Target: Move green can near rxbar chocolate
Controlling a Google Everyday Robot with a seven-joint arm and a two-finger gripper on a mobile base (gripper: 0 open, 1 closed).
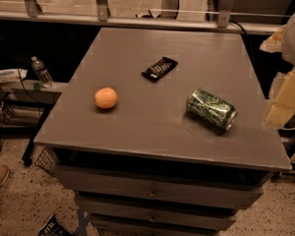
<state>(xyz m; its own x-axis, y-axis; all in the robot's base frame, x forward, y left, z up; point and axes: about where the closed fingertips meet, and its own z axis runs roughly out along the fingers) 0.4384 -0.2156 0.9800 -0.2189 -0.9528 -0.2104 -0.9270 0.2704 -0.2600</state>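
Observation:
The green can lies on its side, dented, on the right part of the grey cabinet top. The rxbar chocolate, a flat black wrapped bar with white lettering, lies near the middle of the top, up and to the left of the can and well apart from it. My gripper shows as pale, blurred shapes at the right edge of the camera view, beyond the top's right edge and to the right of the can, touching neither object.
A round orange fruit sits on the left part of the top. Drawers front the cabinet below. A water bottle stands on a low shelf to the left. A railing runs behind.

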